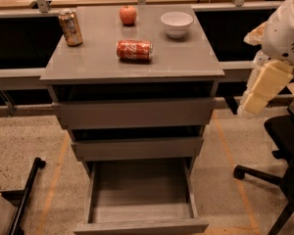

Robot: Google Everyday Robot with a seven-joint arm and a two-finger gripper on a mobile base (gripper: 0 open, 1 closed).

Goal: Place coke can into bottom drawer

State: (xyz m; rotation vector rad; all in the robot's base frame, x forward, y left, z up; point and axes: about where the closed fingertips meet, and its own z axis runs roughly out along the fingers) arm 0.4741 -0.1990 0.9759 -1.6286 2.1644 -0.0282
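The coke can [134, 50] lies on its side near the middle of the grey cabinet top [186, 65], red with white script. The bottom drawer [139, 214] is pulled out toward me and its grey inside holds nothing. The two shallower drawers above it are pushed further in. My gripper [257, 93] hangs at the right of the cabinet, off its right edge and above the level of the top, well away from the coke can. It holds nothing that I can see.
A brownish-gold can [70, 27] stands at the back left of the top. A red apple [128, 14] and a white bowl [176, 23] sit at the back. A black office chair [284, 165] stands at right. A black bar [25, 199] lies on the floor at left.
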